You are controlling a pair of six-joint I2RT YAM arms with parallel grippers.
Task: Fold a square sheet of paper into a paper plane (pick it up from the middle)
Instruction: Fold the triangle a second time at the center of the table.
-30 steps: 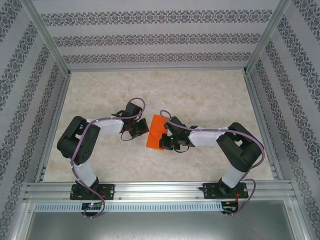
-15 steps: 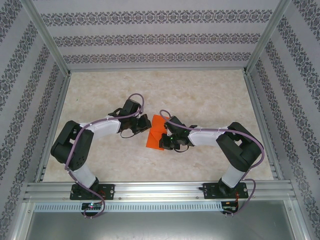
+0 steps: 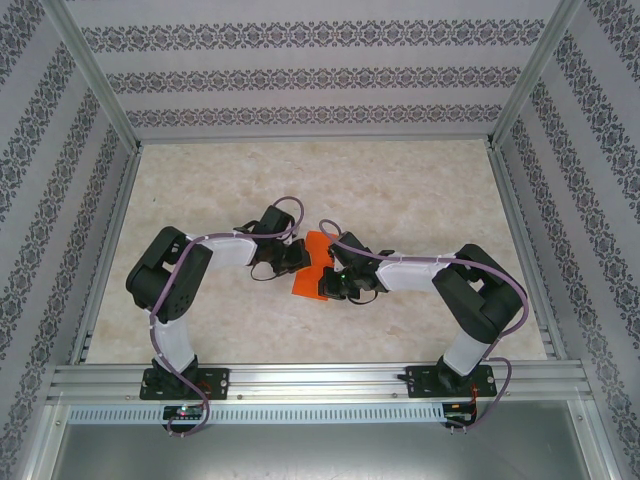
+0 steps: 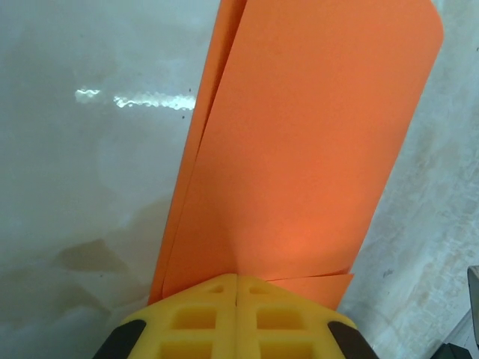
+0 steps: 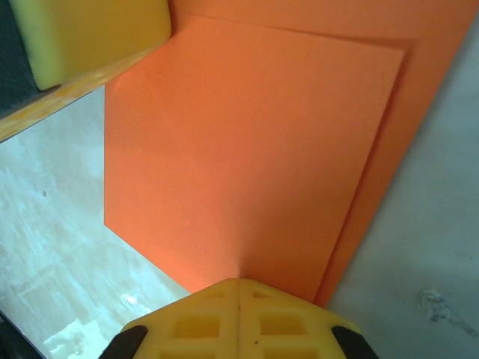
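Left gripper (image 4: 237, 280) rests shut on, and right gripper (image 5: 239, 284) pinches, the thin folded orange paper sheet (image 4: 299, 149); opposite pulls could tear it.

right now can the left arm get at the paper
Likely yes: the left gripper is shut on top of the paper, with nothing between; the right gripper holds an edge.

Striped, floral-banded wallpaper walls (image 3: 300, 80) enclose a pale marbled table (image 3: 400, 190) — aluminium frame rails (image 3: 320, 380) edge it.
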